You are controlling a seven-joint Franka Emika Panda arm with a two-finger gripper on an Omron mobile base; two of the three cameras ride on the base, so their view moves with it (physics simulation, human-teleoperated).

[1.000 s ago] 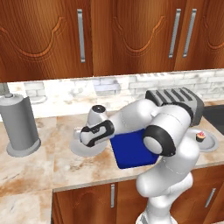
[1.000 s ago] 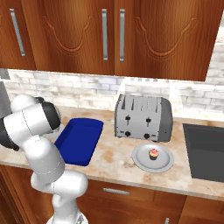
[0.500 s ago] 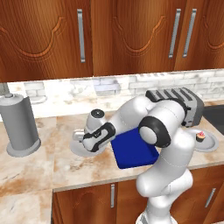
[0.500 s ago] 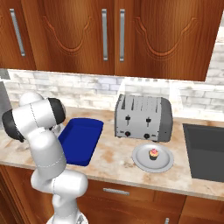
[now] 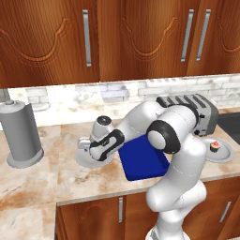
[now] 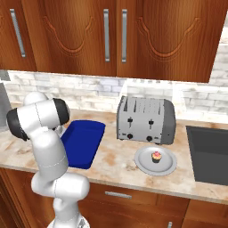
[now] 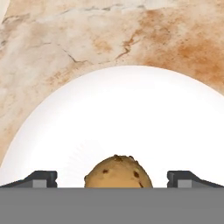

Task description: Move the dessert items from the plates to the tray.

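Pastry [image 7: 118,171] bottom cut off; left plate [image 5: 84,159] mostly behind hand [image 5: 101,147].

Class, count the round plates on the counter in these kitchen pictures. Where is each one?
2. One plate lies in front of the toaster, carrying the cupcake. The other plate lies left of the blue tray, under the gripper, holding a brown pastry.

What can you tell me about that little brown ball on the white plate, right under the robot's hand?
The brown ball is a round, tan pastry with a rough, crumbly surface and a few dark specks, like a cookie ball. Its lower part is cut off in the hand view. It sits on a round white plate, which rests on the marbled countertop. The gripper has its jaws open on either side of it, not touching it.
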